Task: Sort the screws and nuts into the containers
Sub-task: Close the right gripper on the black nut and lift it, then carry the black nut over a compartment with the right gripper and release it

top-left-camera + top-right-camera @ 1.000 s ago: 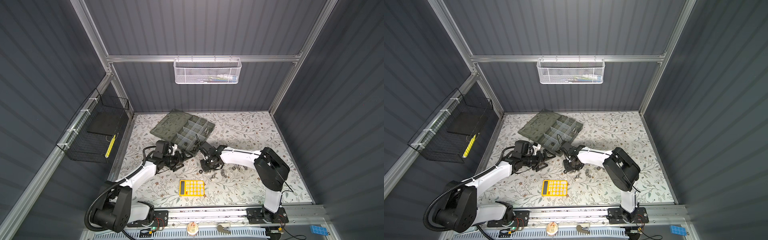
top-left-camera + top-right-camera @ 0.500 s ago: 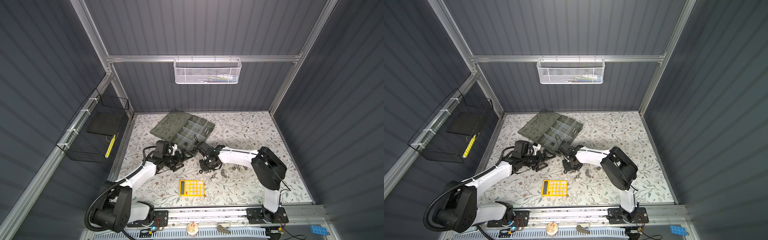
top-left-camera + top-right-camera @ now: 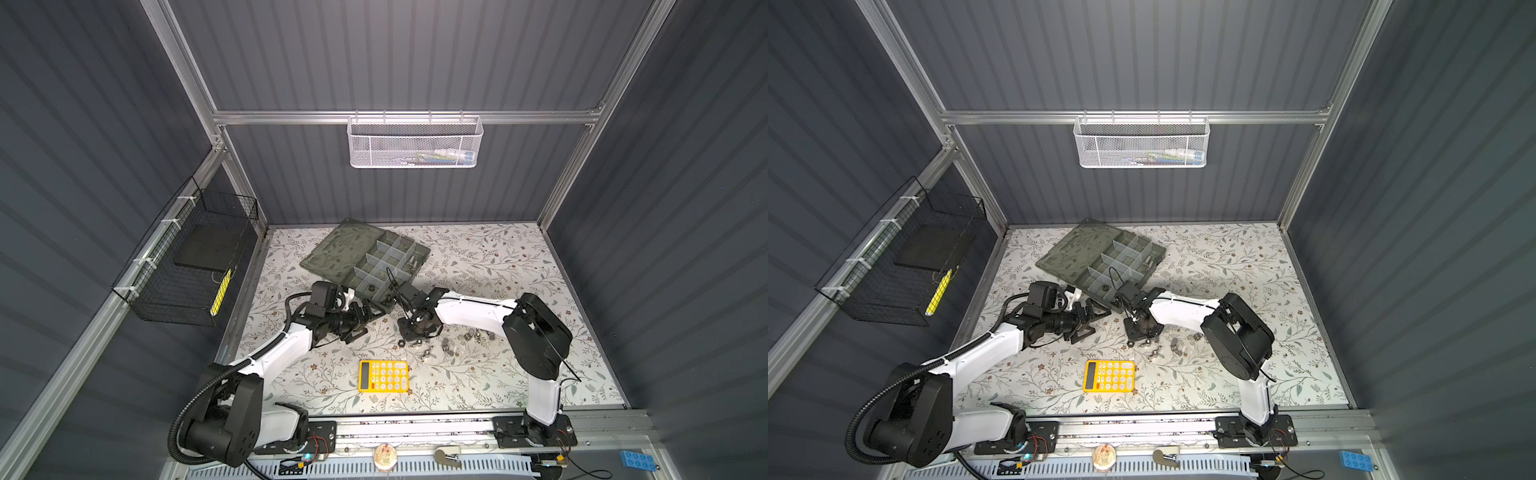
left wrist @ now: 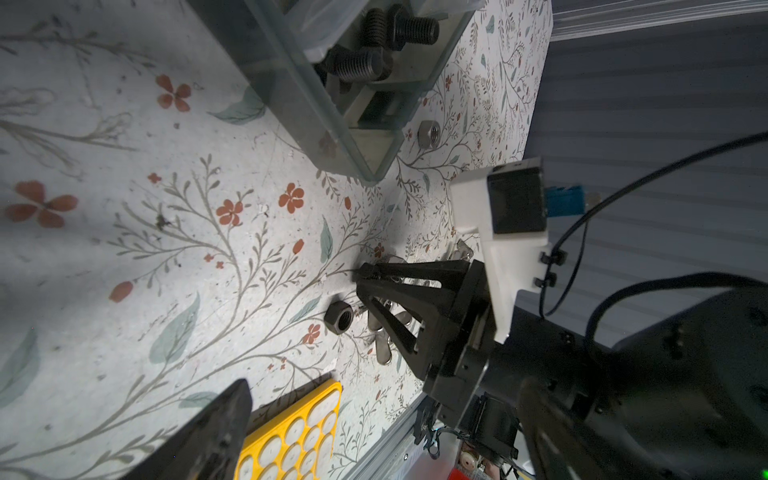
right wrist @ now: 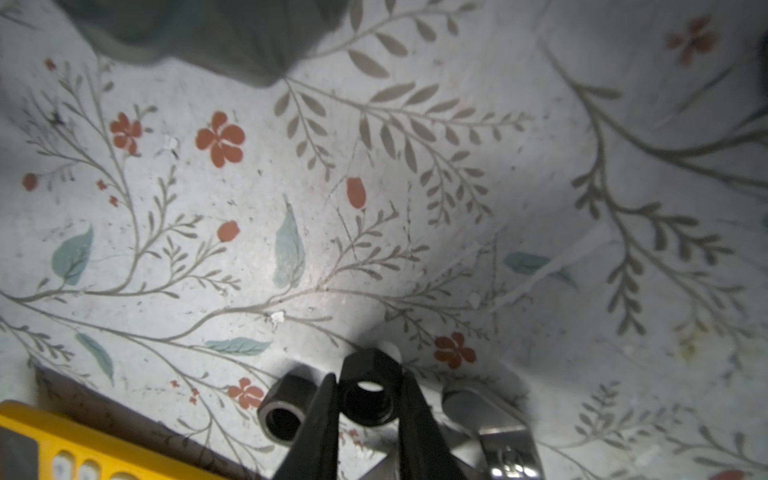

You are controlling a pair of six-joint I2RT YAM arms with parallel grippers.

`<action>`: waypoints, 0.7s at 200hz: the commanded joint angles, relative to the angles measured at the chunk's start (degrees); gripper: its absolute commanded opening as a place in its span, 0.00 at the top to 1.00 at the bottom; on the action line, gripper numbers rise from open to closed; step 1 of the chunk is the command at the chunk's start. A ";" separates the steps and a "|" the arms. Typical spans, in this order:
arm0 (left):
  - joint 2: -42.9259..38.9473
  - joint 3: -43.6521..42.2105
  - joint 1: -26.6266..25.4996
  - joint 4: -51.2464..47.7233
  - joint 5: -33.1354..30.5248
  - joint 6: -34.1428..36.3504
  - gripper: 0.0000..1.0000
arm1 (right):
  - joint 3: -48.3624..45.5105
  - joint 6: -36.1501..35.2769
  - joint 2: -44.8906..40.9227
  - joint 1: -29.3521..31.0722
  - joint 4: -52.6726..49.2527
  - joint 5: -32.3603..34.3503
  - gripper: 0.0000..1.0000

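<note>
- Near the middle of the floral mat [image 3: 478,266], my right gripper [image 5: 368,376] is clamped on a black hex nut [image 5: 368,399], low over the surface.
- Just beside one finger lies a second black nut [image 5: 284,411]; a silver wing nut [image 5: 486,415] sits on the other side.
- My left gripper [image 3: 360,322] hovers spread wide and empty, near the organiser box [image 3: 419,251].
- I see black screws [image 4: 374,45] in the box's corner compartment.
- More silver nuts [image 3: 449,345] lie scattered on the mat, near the yellow calculator [image 3: 383,376].
</note>
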 commanded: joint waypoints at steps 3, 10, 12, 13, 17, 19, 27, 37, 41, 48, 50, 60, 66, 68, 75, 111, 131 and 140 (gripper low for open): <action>-1.39 2.48 0.61 -1.46 -0.01 0.49 0.00 | 3.71 0.17 -3.41 -0.77 -2.47 -0.73 0.81; -1.48 2.85 0.87 -1.43 0.22 0.36 0.00 | 4.44 0.10 -3.68 -0.99 -2.66 -1.06 0.81; -1.44 2.95 0.97 -1.43 0.29 0.25 0.00 | 4.76 0.07 -3.84 -1.20 -2.70 -1.25 0.81; -1.46 2.96 1.03 -1.43 0.30 0.23 0.00 | 4.86 0.07 -3.87 -1.23 -2.73 -1.36 0.81; -1.59 3.21 1.23 -1.43 0.39 0.14 0.00 | 5.36 0.01 -4.06 -1.46 -2.86 -1.59 0.80; -1.64 3.28 1.37 -1.43 0.47 0.13 0.00 | 5.63 -0.01 -4.14 -1.56 -2.96 -1.74 0.80; -1.73 3.78 1.89 -1.56 0.84 0.04 0.00 | 6.76 -0.18 -4.34 -2.00 -3.14 -2.14 0.80; -1.74 4.35 2.62 -1.69 1.48 -0.02 0.00 | 8.21 -0.27 -4.37 -2.52 -3.37 -2.70 0.80; -1.79 4.53 2.94 -1.62 1.72 -0.15 0.00 | 9.13 -0.42 -4.30 -2.81 -3.58 -3.09 0.80; -1.84 4.77 3.56 -1.60 2.20 -0.28 0.00 | 10.10 -0.45 -4.11 -3.14 -3.76 -3.50 0.80; -1.88 4.88 3.73 -1.60 2.30 -0.35 0.00 | 10.62 -0.50 -3.98 -3.25 -3.78 -3.58 0.80; -2.02 5.22 4.70 -1.45 3.12 -0.65 0.00 | 12.78 -0.75 -3.37 -3.78 -4.17 -4.37 0.80; -2.13 5.37 5.31 -1.43 3.54 -0.75 0.00 | 14.45 -0.80 -2.68 -4.11 -4.40 -4.91 0.80; -2.17 5.42 5.49 -1.47 3.63 -0.71 0.00 | 14.71 -0.85 -2.59 -4.14 -4.46 -4.99 0.80; -2.22 5.69 6.19 -1.56 4.10 -0.75 0.00 | 16.45 -0.89 -1.91 -4.42 -4.65 -5.50 0.80; -2.63 5.63 9.52 -1.18 6.70 -1.34 0.00 | 26.24 -1.10 3.64 -4.96 -5.95 -7.55 0.80; -3.11 4.76 11.30 -0.72 7.89 -1.72 0.00 | 31.48 -0.71 7.46 -4.95 -6.09 -9.40 0.80; -3.42 4.36 11.97 -0.68 8.40 -1.73 0.00 | 33.31 -0.44 9.00 -4.96 -5.92 -10.20 0.80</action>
